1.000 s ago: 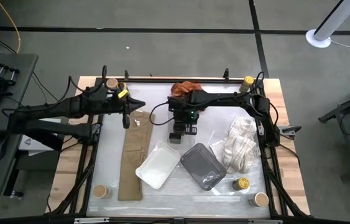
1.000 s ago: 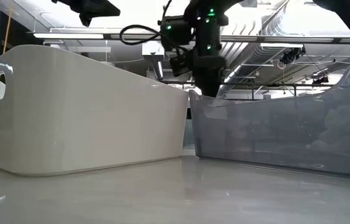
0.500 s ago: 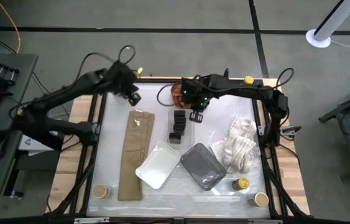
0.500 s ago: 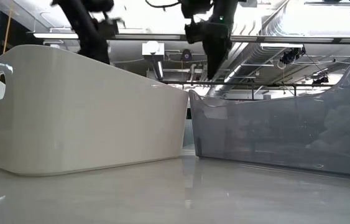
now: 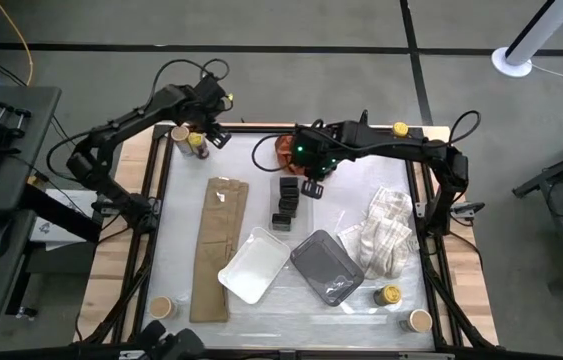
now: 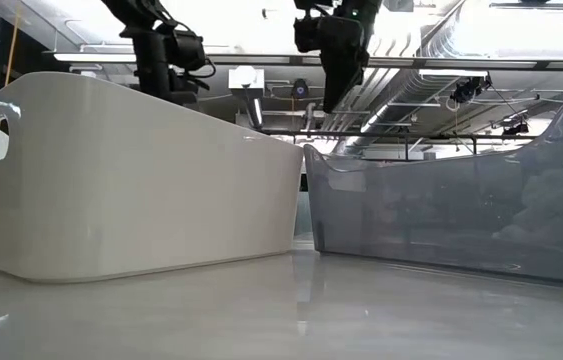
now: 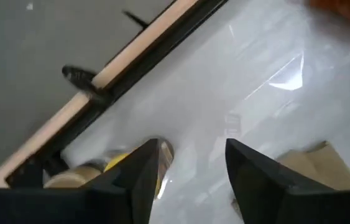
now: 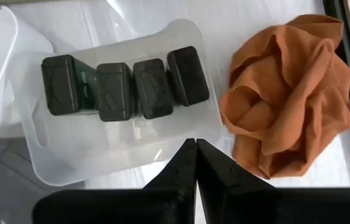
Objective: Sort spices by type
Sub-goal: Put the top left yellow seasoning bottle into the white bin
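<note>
Several little black boxes [image 8: 114, 91] lie in a row in a clear tray [image 8: 56, 163]; they also show in the high view [image 5: 286, 200]. My right gripper [image 8: 195, 149] is shut and empty above the tray's edge, beside the orange cloth [image 8: 286, 93]. My left gripper [image 7: 190, 163] is open at the table's far left corner, over a yellow-lidded jar [image 5: 199, 146] and a tan-lidded jar [image 5: 179, 133]. Whether it touches either jar I cannot tell. Other jars stand at the near left [image 5: 161, 306], near right [image 5: 389, 296] [image 5: 420, 320] and far right [image 5: 399, 129].
A white tray [image 5: 254, 265] and a grey tray [image 5: 326, 265] lie side by side at the near middle. A long brown paper bag [image 5: 216, 250] lies left of them and a crumpled white cloth [image 5: 381, 235] to the right. Black rails edge the table.
My left gripper has swung from over the brown bag toward the table's far left corner, ending over the two jars there. My right gripper has risen off the black boxes and gone a little toward the far edge; the boxes stay in the clear tray.
</note>
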Motion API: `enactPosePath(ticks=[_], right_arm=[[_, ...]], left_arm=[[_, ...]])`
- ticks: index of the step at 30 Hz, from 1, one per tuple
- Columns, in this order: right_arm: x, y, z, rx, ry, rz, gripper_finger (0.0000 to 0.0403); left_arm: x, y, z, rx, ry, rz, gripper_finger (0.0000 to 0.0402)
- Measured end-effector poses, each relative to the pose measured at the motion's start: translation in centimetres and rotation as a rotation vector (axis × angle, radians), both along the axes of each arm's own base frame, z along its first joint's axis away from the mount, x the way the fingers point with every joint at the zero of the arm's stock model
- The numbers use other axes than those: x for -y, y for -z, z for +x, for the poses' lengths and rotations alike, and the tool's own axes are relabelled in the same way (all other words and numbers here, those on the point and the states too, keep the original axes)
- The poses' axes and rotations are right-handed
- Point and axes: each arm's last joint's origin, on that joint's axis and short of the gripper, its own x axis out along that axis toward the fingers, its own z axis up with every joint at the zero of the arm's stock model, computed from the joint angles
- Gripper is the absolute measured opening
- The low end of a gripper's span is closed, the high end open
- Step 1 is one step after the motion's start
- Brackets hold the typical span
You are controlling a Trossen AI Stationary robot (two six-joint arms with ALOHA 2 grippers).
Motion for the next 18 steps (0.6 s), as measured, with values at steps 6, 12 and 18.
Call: enactPosePath(ticks=[6, 12, 18], right_arm=[[0.0, 0.0, 0.0, -0.004, -0.002, 0.000, 0.0000], [0.1, 0.0, 0.0, -0.005, 0.006, -0.021, 0.0000], [0.1, 0.0, 0.1, 0.001, 0.007, -0.023, 0.0000]], left_arm=[[0.6, 1.2, -1.8, -0.089, -0.170, 0.042, 0.0104], [2.8, 3.1, -3.8, 0.105, -0.354, 0.164, 0.0012], [4.1, 4.4, -5.1, 0.198, -0.458, 0.291, 0.0001]])
